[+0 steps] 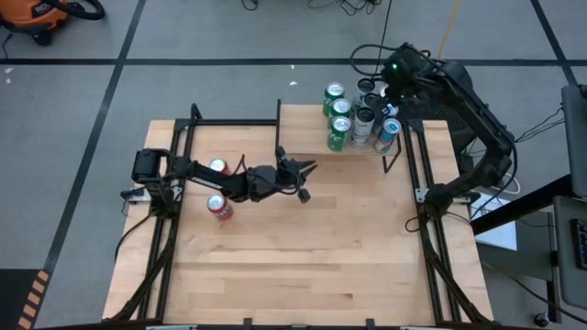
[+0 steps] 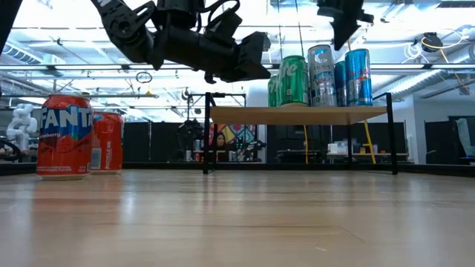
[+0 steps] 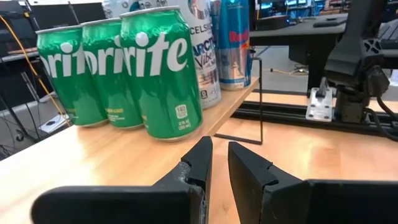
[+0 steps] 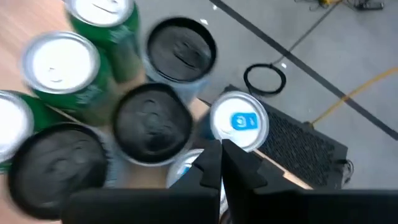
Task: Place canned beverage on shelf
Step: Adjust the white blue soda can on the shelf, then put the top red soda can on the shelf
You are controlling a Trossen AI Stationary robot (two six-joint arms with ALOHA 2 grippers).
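The shelf (image 2: 297, 113) stands at the table's far right, also seen in the high view (image 1: 307, 128). On its right end stand three green Sprite cans (image 3: 158, 68), several tall cans (image 2: 334, 74) and dark-topped cans (image 4: 152, 121). Two red cans stand on the table at the left: a Fanta can (image 2: 65, 137) (image 1: 220, 207) and another (image 1: 218, 166). My left gripper (image 3: 217, 152) (image 1: 303, 174) is shut and empty, hovering just in front of the shelf's left part, facing the Sprite cans. My right gripper (image 4: 221, 152) (image 2: 338, 37) is shut and empty, pointing down just above the tall cans.
The shelf's thin black legs (image 3: 260, 93) stand on the table. Black frame rails (image 1: 431, 238) run along the table's left and right sides. The table's near half (image 1: 312, 266) is bare wood. The shelf's left half is bare.
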